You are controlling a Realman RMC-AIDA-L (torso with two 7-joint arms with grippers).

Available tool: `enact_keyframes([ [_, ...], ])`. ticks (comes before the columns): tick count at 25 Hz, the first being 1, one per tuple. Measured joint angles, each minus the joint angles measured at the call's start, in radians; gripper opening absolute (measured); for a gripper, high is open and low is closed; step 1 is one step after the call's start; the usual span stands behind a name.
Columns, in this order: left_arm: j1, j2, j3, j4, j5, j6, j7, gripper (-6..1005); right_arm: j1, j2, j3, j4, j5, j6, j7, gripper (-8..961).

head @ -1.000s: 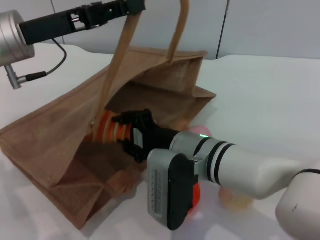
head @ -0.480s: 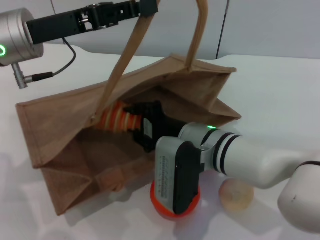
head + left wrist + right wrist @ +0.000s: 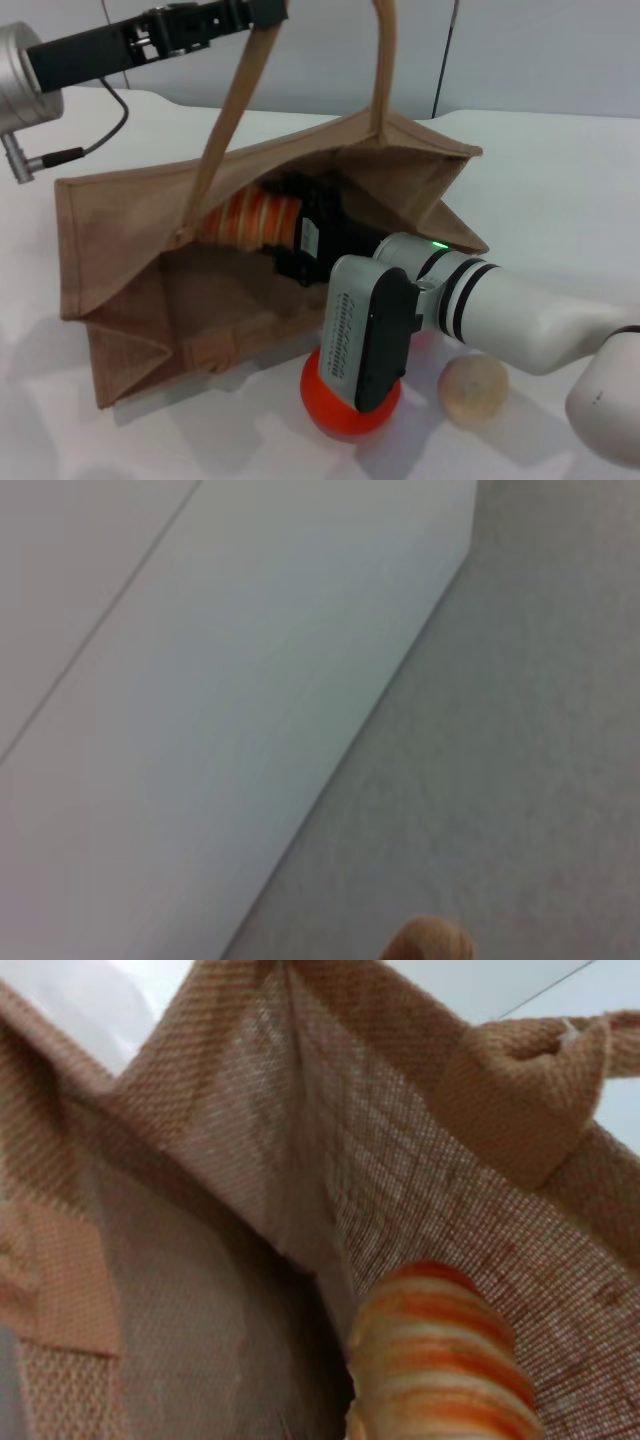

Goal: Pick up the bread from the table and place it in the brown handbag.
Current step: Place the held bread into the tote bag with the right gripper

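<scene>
- Your right gripper (image 3: 292,232) reaches inside the brown handbag (image 3: 130,215), letting go of the bread (image 3: 250,220), which projects beyond its fingertips.
- Your left gripper (image 3: 262,12) pinches a handle (image 3: 222,120) overhead.

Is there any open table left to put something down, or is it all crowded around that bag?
Bare table lies beyond the brown handbag, toward the robot's right. It is crowded in front, where the orange ball, beige ball and right arm sit.

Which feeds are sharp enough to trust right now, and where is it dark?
Head view: sharp, evenly lit; the brown handbag is shadowed inside around the bread. Right wrist view: bread soft, weave crisp, fold dark. Left wrist view: blurred.
</scene>
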Motion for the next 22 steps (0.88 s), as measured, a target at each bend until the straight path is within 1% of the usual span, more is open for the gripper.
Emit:
enact_keyframes([
  [5, 0.019, 0.001, 0.001, -0.006, -0.024, 0.000, 0.000, 122, -0.005, -0.002, 0.000, -0.016, 0.000, -0.010, 0.013, 710],
  [11, 0.032, 0.009, 0.000, -0.008, -0.035, -0.003, 0.004, 122, -0.023, -0.007, 0.001, -0.047, -0.001, -0.009, 0.010, 904],
  [16, 0.068, 0.012, -0.002, -0.024, -0.087, -0.019, 0.010, 122, -0.074, -0.016, 0.005, -0.098, -0.007, 0.037, -0.008, 905],
  [17, 0.076, 0.011, -0.002, -0.032, -0.095, -0.022, 0.011, 122, -0.098, -0.017, 0.013, -0.108, -0.008, 0.055, -0.028, 905],
  [19, 0.095, 0.005, -0.003, -0.052, -0.126, -0.044, 0.013, 122, -0.132, -0.018, 0.035, -0.119, -0.008, 0.071, -0.065, 905],
  [22, 0.121, -0.005, -0.004, -0.061, -0.166, -0.091, 0.029, 122, -0.206, -0.019, 0.092, -0.155, -0.008, 0.096, -0.130, 904],
])
